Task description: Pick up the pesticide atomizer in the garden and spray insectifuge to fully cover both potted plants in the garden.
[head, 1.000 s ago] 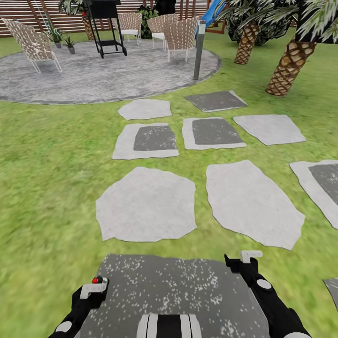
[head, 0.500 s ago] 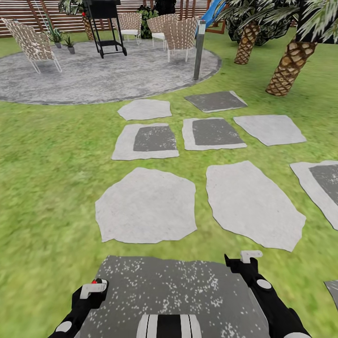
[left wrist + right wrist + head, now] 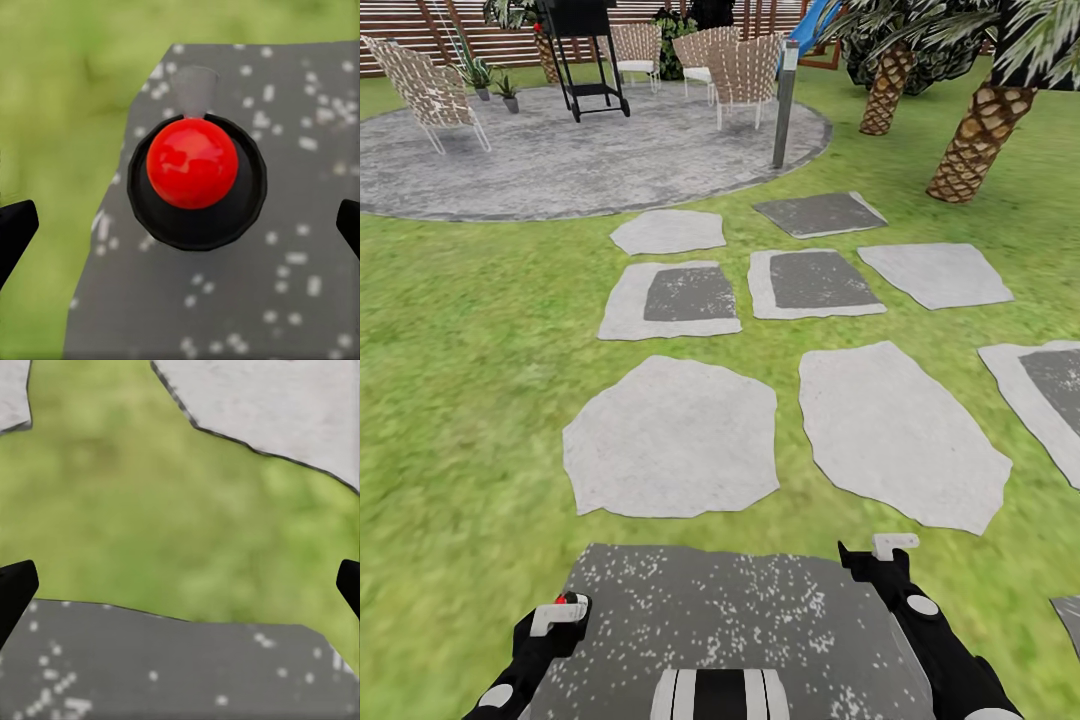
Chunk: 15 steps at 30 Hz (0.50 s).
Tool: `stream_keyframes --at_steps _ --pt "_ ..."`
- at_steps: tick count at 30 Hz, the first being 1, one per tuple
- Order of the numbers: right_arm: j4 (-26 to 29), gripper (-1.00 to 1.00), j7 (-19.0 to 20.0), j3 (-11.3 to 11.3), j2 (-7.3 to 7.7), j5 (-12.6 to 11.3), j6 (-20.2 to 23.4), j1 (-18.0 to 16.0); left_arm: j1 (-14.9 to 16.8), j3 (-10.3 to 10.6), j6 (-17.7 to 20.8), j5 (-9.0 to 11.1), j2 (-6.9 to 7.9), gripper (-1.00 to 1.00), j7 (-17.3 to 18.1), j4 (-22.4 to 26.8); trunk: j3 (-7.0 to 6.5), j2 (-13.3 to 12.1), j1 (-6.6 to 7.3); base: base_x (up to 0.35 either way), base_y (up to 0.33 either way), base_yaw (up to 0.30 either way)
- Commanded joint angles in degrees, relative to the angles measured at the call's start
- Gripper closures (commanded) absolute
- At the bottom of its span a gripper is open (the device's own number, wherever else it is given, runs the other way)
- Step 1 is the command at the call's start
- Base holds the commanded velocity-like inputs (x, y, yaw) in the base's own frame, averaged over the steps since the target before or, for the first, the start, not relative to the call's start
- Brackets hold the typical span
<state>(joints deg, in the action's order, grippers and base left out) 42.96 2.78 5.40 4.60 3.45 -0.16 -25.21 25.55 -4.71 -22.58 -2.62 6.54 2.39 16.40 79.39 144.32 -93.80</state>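
The pesticide atomizer [image 3: 193, 165] shows from above as a red round top in a dark ring, upright over a dark speckled stepping stone [image 3: 247, 300]. It is centred under my left gripper [image 3: 180, 232], whose dark fingertips [image 3: 15, 232] stand wide apart and clear of it. In the head view its red top [image 3: 565, 599] peeks out at the left gripper [image 3: 557, 617]. My right gripper [image 3: 888, 548] is open over grass and holds nothing. Both potted plants [image 3: 481, 78] [image 3: 510, 94] stand far off at the back left of the round patio [image 3: 580, 165].
Pale and dark stepping stones [image 3: 672, 435] lead across the lawn to the patio. On it stand wicker chairs [image 3: 428, 92], a black grill cart [image 3: 585, 60] and a grey bollard lamp [image 3: 786, 105]. Palm trunks [image 3: 975, 140] rise at the right, with a slat fence behind.
The whole head view has drifted very slightly, so the camera moved a little. Both arms and the red top keep their places in the picture.
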Motion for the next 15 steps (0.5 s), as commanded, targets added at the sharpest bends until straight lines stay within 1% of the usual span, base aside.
stream_keyframes --at_steps 1,8,15 --pt "0.02 -1.00 0.29 0.18 -0.03 0.37 -0.02 -0.01 0.03 -0.46 -0.18 -0.28 -0.03 -1.00 0.25 -0.05 0.03 0.01 0.01 0.000 0.000 0.000" --pt "0.02 -1.00 0.29 0.15 -0.03 0.36 -0.02 -0.01 0.03 -0.48 -0.18 -0.28 0.01 -1.00 0.25 -0.05 0.03 0.01 0.01 0.001 0.000 0.000" --pt "0.02 -1.00 0.29 0.16 -0.04 0.37 -0.02 -0.01 0.03 -0.48 -0.18 -0.28 0.01 -1.00 0.25 -0.05 0.03 0.01 0.01 0.048 0.000 0.000"
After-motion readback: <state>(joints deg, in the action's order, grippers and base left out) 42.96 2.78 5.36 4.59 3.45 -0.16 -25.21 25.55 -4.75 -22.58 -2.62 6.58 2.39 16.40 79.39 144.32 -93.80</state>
